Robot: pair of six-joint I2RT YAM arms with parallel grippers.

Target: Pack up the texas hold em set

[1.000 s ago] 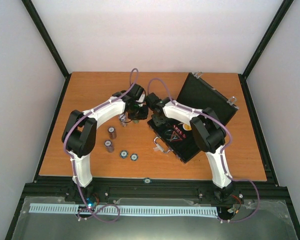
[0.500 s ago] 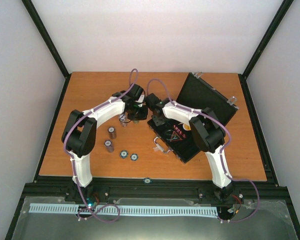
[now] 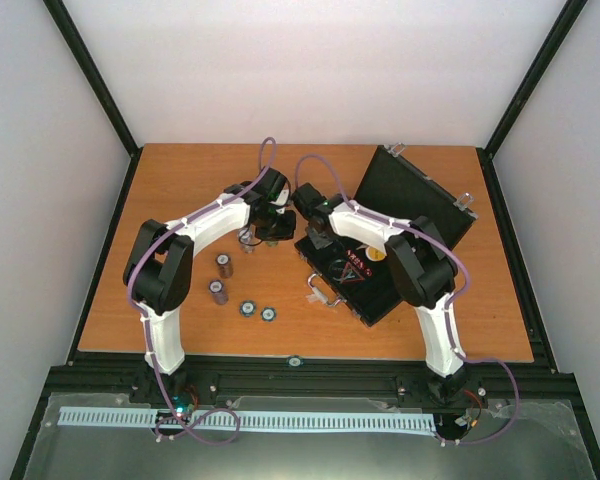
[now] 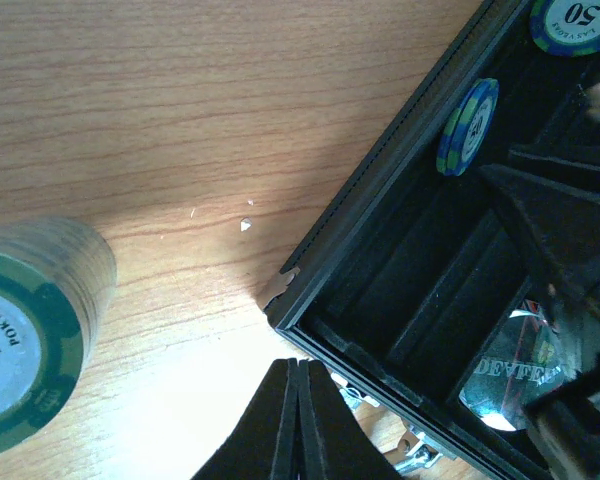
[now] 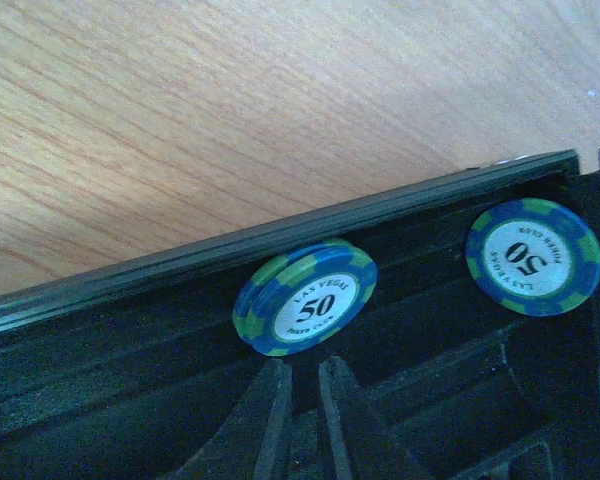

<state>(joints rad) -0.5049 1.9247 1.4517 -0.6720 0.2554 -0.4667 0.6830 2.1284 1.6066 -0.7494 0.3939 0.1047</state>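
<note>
From the overhead camera I get the layout. The case (image 3: 412, 198) lies open on the right half of the table (image 3: 180, 190), with its lid thrown back to the far right. Both arms meet at its far-left corner. Left of it on the wood stand two stacks (image 3: 223, 265), with two loose chips (image 3: 248, 308) on the near side of them. That view is too coarse to show me any fingers.

The wrist cameras fill that in. On the left one, the left gripper (image 4: 298, 420) is clenched, its pads pressed flat together with nothing between them. It hangs over bare wood just outside the case's silver corner. A green-and-white chip stack (image 4: 30, 330) stands on the table to its left, apart from the fingers. Inside the case I also see a pale lettered disc (image 4: 510, 375) in a compartment.

On the right one, the right gripper (image 5: 302, 400) sits inside the case. Its fingers are drawn almost together, with a narrow slit between them and nothing in it. A blue-and-green leaning chip (image 5: 305, 298), marked 50, rests against the case wall just beyond the fingertips; I cannot tell whether it touches them. A flat chip (image 5: 533, 255) lies off to the side, free.
</note>
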